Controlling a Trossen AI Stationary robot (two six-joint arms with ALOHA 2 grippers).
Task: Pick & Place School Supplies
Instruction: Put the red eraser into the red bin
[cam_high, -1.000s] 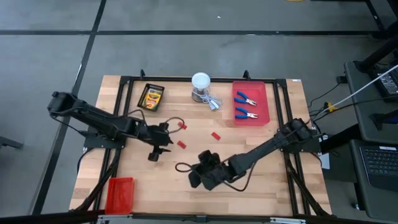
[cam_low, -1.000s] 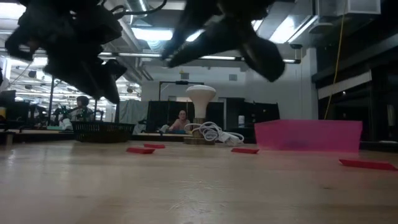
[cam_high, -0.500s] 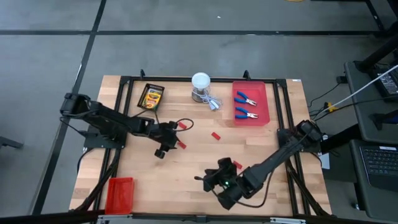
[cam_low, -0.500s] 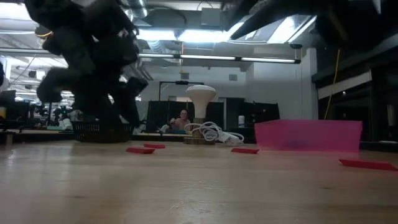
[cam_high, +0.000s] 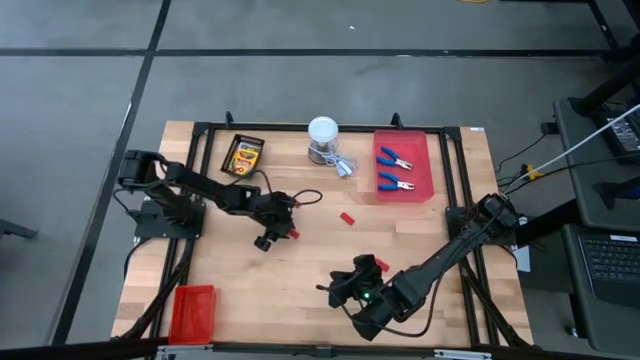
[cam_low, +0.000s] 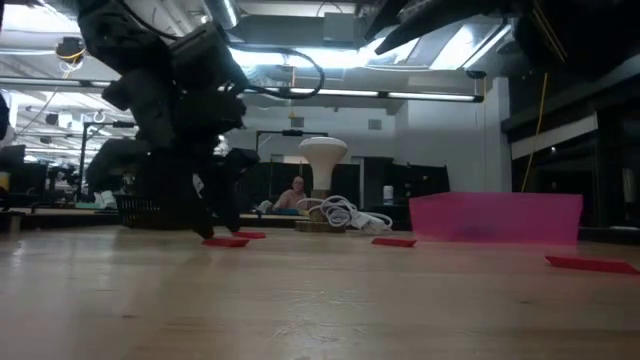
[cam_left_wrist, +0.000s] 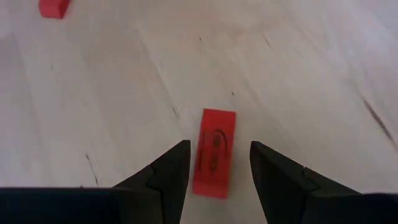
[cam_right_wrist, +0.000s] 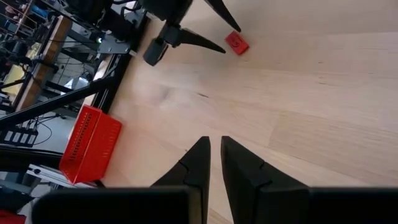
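Note:
A small red block (cam_left_wrist: 215, 142) lies flat on the wooden table, left of its middle (cam_high: 292, 234). My left gripper (cam_left_wrist: 217, 152) is open and low over it, one finger on either side, touching nothing; it also shows in the low view (cam_low: 215, 220). Another red block (cam_high: 347, 218) lies to the right, and one more shows farther off (cam_left_wrist: 53, 6). A crayon box (cam_high: 243, 155) lies in a black tray at the far left. Two blue-handled pliers (cam_high: 398, 170) lie in the pink tray (cam_high: 425, 165). My right gripper (cam_right_wrist: 214, 146) is shut and empty above the table's near middle (cam_high: 345, 287).
A white round-topped container (cam_high: 323, 135) with a coiled white cable stands at the far middle. A red basket (cam_high: 192, 310) sits at the near left corner. Bare wood lies between the two arms. People show in the room beyond the table.
My left gripper has gone toward the table's right edge and come down, so its open fingers now stand on either side of the red block. My right gripper has swung right and a little toward the table's near edge, then kept still.

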